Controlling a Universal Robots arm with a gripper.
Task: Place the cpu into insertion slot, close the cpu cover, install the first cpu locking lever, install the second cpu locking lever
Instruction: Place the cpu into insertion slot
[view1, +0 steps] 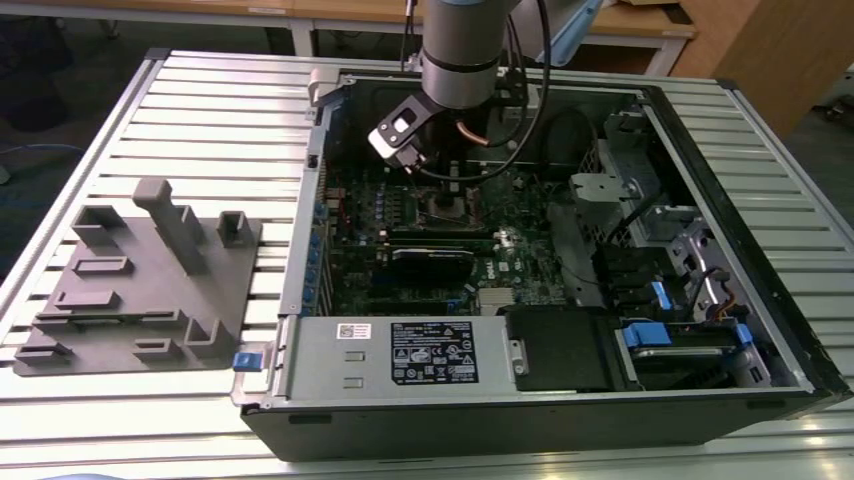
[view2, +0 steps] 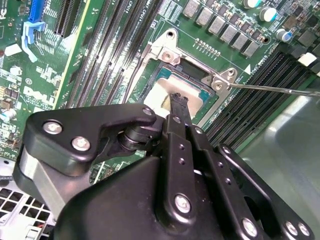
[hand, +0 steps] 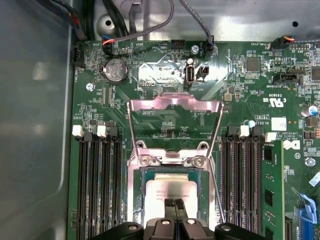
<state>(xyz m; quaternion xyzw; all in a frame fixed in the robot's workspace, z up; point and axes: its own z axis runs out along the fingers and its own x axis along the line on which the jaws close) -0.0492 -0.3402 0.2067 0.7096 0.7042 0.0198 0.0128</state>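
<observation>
First wrist view: the chip (hand: 172, 186) is cut off by the picture's edge, and the gripper (hand: 175, 204) covers part of its face. Second wrist view: the gripper's black body hides about half of the socket (view2: 172, 70). Exterior view: the arm (view1: 461, 50) overlaps part of the socket; the chip there is too small to tell.

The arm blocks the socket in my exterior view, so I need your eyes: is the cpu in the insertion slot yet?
Observer: Yes. In the first wrist view the cpu lies flat in the insertion slot.
Operator: Is the cpu cover down over it?
Observer: No. The cpu cover stands swung open, away from the slot.
Operator: Where is the gripper?
Observer: The gripper is shut, its tips over the cpu's face. I cannot tell whether they touch it.
</observation>
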